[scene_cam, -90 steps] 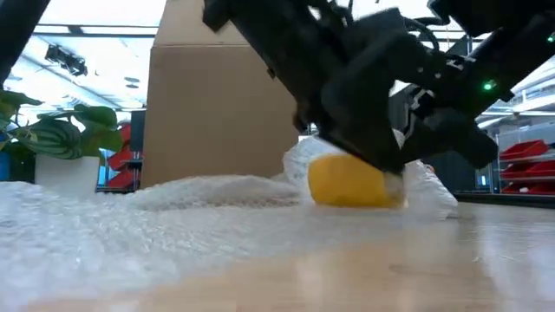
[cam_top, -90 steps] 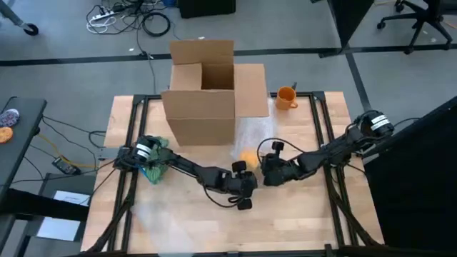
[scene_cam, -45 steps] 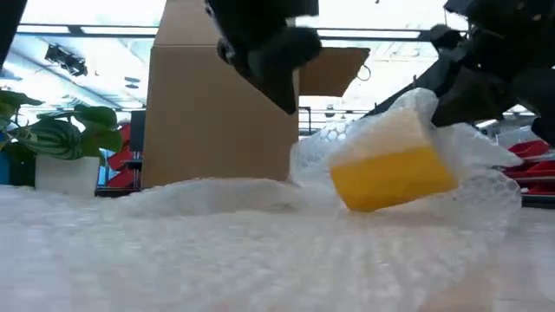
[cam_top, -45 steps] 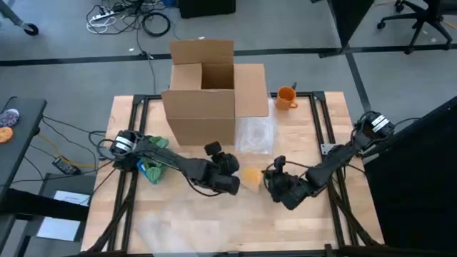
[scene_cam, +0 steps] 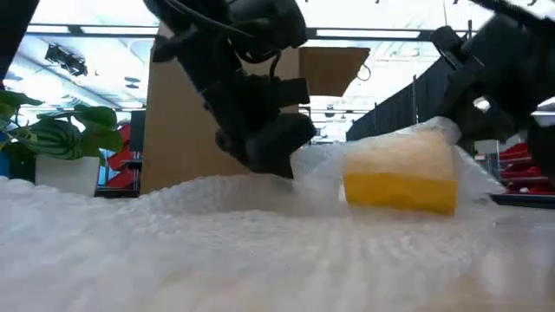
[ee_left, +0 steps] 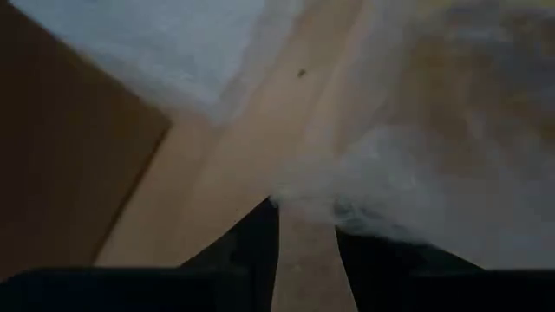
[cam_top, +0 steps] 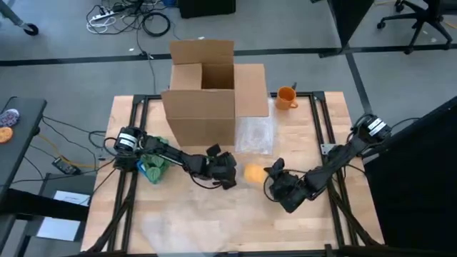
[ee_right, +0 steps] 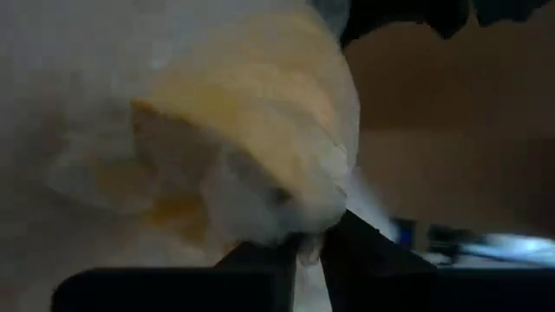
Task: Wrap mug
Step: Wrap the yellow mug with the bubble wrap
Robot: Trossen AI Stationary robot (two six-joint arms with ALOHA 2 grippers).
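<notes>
The yellow mug (cam_top: 253,173) lies on its side in the middle of the wooden table (cam_top: 314,228), half covered by a sheet of bubble wrap (scene_cam: 130,234). In the low view the wrap goes over the top of the mug, and the yellow shows through below it.

The right gripper (cam_top: 275,178) is just to the right of the mug. In the right wrist view its two fingers (ee_right: 260,256) are close together with a fold of the wrap pinched between them, right by the mug.

The left gripper (cam_top: 230,175) is low over the table, just to the left of the mug. In the left wrist view its fingers (ee_left: 251,238) stand a little apart. The edge of the wrap seems to sit at their tips, but it is too blurry to be sure they hold it.

Behind them stands an open cardboard box (cam_top: 203,93). An orange mug (cam_top: 285,97) sits near the far right corner of the table. A green thing (cam_top: 153,168) lies under the left arm.
</notes>
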